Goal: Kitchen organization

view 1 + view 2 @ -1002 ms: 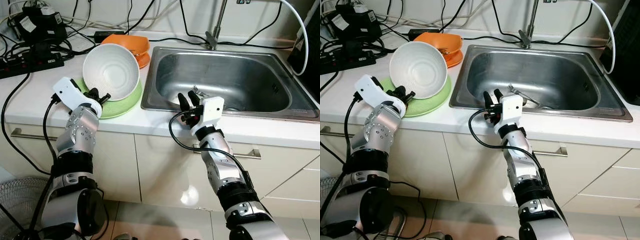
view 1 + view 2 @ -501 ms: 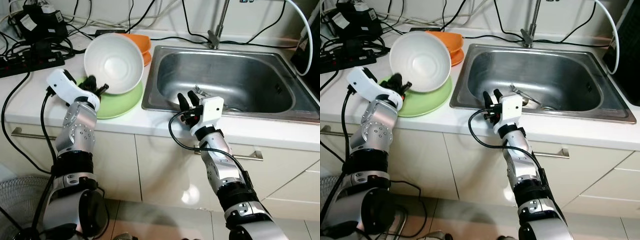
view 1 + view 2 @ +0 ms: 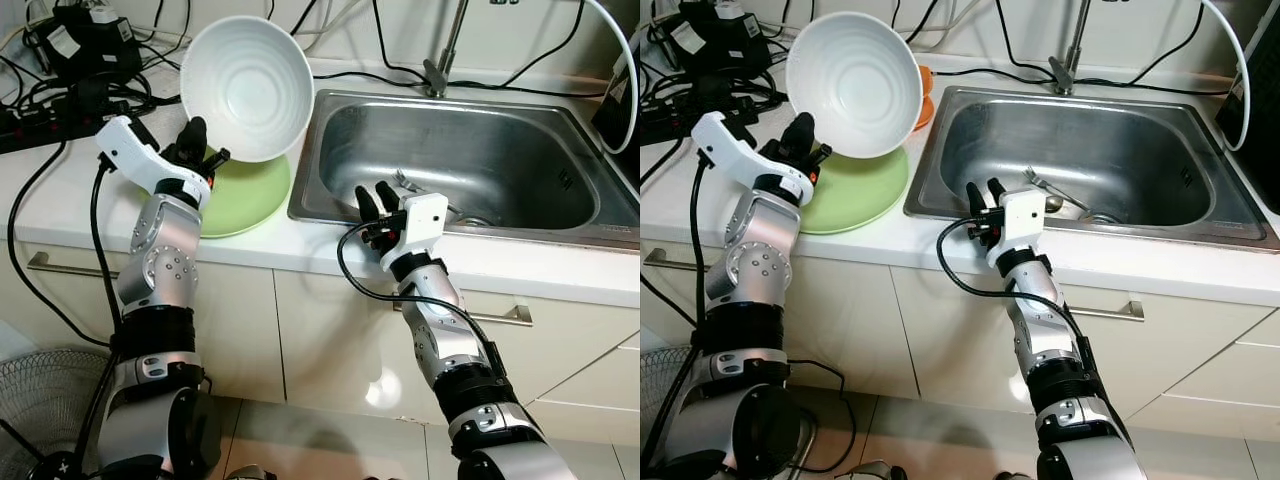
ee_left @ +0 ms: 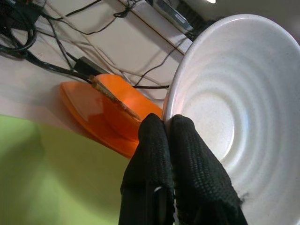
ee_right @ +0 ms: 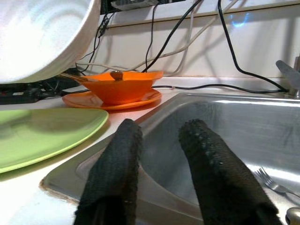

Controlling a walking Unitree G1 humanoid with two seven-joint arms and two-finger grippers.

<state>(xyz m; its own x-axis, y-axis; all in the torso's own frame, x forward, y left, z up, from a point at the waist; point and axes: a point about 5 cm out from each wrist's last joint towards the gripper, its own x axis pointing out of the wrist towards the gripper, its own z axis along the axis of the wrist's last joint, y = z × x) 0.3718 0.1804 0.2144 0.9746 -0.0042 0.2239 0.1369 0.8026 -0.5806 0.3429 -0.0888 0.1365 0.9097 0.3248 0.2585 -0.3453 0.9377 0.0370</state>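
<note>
- The white bowl is being held aloft by the left gripper, whose two black fingers are being pressed together on the bowl's lower rim
- The bowl is being tilted on edge above the gripper, its ribbed inside being turned toward the head camera
- The green plate is being left flat on the counter just below and beside the left gripper, apart from the bowl
- An orange bowl on an orange plate is sitting beyond the green plate, farther from the gripper
- The right gripper is being held at the sink's front rim, its fingers being kept parted and empty
- A fork is lying in the basin just beyond the right gripper, near the drain
</note>
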